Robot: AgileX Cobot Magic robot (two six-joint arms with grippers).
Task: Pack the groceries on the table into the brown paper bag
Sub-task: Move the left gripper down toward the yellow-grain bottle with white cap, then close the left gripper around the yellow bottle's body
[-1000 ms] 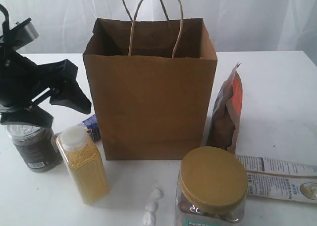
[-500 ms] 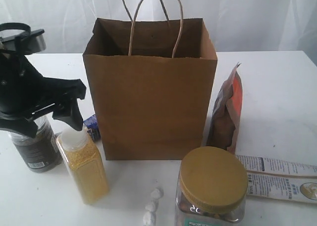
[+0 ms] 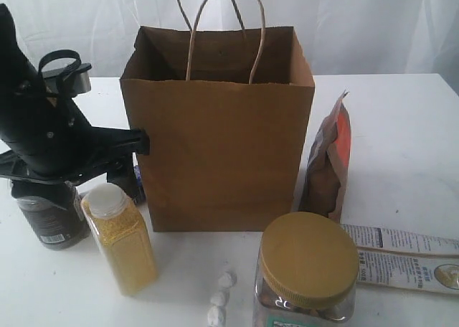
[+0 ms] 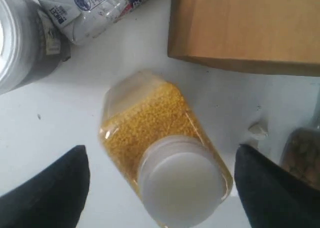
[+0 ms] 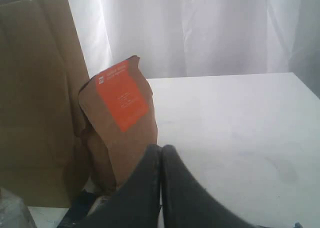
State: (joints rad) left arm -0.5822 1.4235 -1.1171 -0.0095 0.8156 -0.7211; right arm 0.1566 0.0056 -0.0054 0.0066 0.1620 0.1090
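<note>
The brown paper bag (image 3: pixel 219 126) stands open and upright in the middle of the table (image 3: pixel 401 126). To its left are the dark can (image 3: pixel 49 216) and the yellow-grain bottle (image 3: pixel 120 237). My left gripper (image 3: pixel 118 162) hovers open above the bottle; in the left wrist view the white cap of the bottle (image 4: pixel 160 153) lies between the spread jaws of the left gripper (image 4: pixel 160 160), untouched. The small carton (image 4: pixel 95 8) lies by the bag's corner. The gold-lidded jar (image 3: pixel 308 262), pouch (image 3: pixel 330 166) and long packet (image 3: pixel 405 259) are on the right. My right gripper (image 5: pixel 161 153) is shut and empty near the pouch (image 5: pixel 122 133).
A few small white lumps (image 3: pixel 219 298) lie on the table in front of the bag. A white curtain hangs behind the table. The bag's two handles stand up above its mouth.
My left arm has come down and turned over the bottle, close to the bag's left side, with its jaws still open. Nothing else has moved.
</note>
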